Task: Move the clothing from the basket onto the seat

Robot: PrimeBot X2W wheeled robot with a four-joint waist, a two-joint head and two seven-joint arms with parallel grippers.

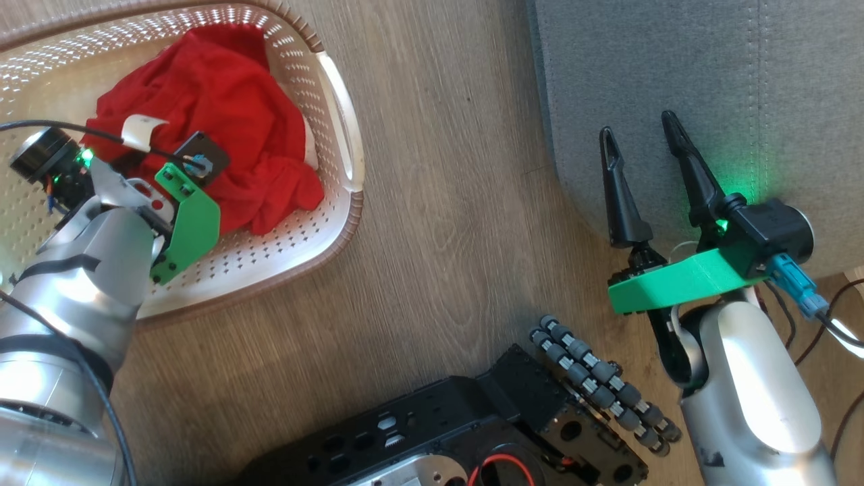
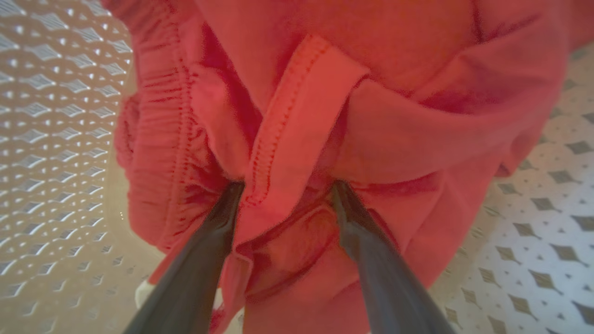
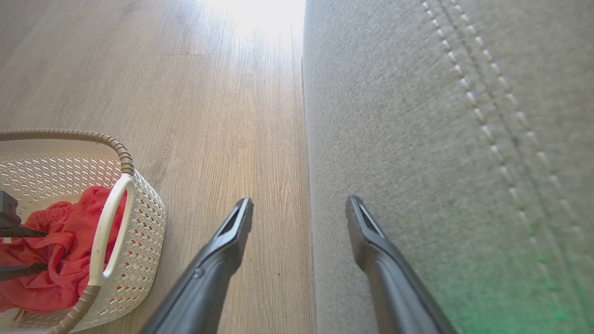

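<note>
The red clothing (image 1: 223, 121) lies heaped in the cream perforated basket (image 1: 290, 256) at the upper left of the head view. My left gripper (image 2: 285, 185) is open and pushed down into the heap, with a stitched red fold (image 2: 287, 134) standing between its two fingers and an elastic waistband (image 2: 158, 139) to their left. The left wrist (image 1: 189, 209) hides the fingertips in the head view. My right gripper (image 1: 638, 125) is open and holds nothing; it hovers at the left edge of the grey seat (image 1: 709, 67). One finger is over the floor and the other over the cushion (image 3: 417, 116).
Wooden floor (image 1: 439, 202) separates the basket from the seat. My black base with its roller wheel (image 1: 601, 378) lies along the bottom of the head view. Cables (image 1: 837, 317) trail at the lower right. The basket's white handle (image 3: 104, 232) faces the seat.
</note>
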